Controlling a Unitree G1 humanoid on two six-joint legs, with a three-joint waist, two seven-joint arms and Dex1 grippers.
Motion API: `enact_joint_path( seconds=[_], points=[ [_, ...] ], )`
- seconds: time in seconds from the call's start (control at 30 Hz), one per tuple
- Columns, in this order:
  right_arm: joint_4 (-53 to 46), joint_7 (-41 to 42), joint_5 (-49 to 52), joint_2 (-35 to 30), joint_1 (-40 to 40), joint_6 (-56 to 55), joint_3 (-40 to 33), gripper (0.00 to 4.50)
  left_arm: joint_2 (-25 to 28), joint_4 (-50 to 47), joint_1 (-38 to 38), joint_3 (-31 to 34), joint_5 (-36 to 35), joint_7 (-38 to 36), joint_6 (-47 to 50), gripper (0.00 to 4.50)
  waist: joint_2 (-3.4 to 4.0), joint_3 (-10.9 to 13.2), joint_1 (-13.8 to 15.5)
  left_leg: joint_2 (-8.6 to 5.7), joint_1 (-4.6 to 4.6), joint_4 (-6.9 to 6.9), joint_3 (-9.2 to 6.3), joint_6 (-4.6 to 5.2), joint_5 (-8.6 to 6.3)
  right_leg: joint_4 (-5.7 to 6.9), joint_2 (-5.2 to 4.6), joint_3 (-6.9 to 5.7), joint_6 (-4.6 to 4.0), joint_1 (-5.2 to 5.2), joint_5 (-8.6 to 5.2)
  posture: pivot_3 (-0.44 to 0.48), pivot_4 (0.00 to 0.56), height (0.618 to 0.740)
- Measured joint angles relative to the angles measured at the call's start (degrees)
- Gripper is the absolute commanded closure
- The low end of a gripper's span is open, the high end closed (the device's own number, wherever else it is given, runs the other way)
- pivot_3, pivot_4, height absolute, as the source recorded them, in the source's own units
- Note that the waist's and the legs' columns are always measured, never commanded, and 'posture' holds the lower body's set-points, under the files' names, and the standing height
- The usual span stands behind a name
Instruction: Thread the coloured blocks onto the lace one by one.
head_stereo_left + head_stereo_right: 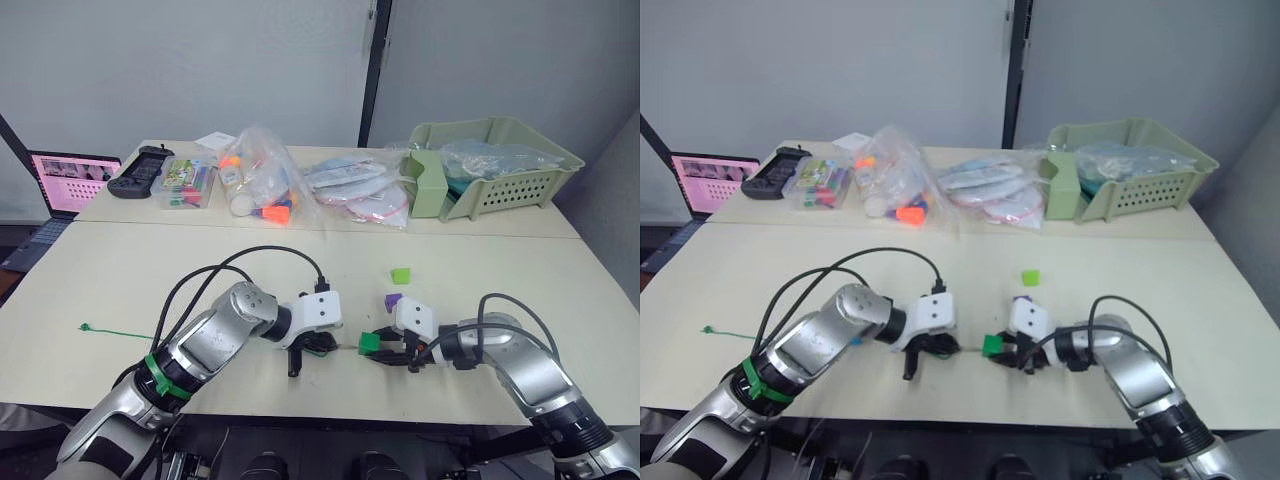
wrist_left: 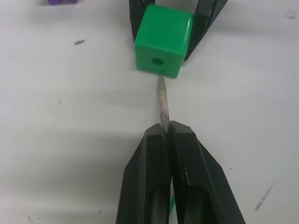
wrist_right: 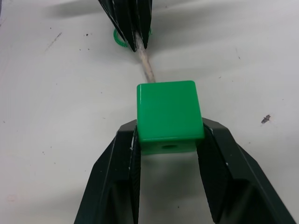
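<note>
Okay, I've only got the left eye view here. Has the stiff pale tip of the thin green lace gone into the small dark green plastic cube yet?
Observer: Not yet. In the left wrist view the pale tip ends just short of the round hole in the dark green plastic cube, pointing almost at it.
Operator: Is the left gripper on the tip itself?
Observer: Yes. The left gripper is shut on the tip's rear part, with bare tip sticking out ahead.
Operator: And how is the cube held?
Observer: The right gripper clamps it by two opposite sides. The right wrist view shows a second hole on the face turned towards that wrist.
</note>
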Motion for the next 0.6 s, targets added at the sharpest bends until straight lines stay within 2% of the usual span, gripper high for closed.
enact_joint_path(
  seconds=[0.6],
  points=[
    [-1.07, -0.03, -0.04, -0.79, 1.15, -0.43, 0.03, 3.32, -0.77, -0.36, 1.27, 1.63, -1.58, 0.4, -0.33, 4.5, 0.0, 0.0, 0.26, -0.02, -0.02, 0.01, 0.0, 0.0, 0.0, -0.05, -0.02, -0.01, 0.01, 0.03, 0.0, 0.0, 0.15, 0.74]
  ],
)
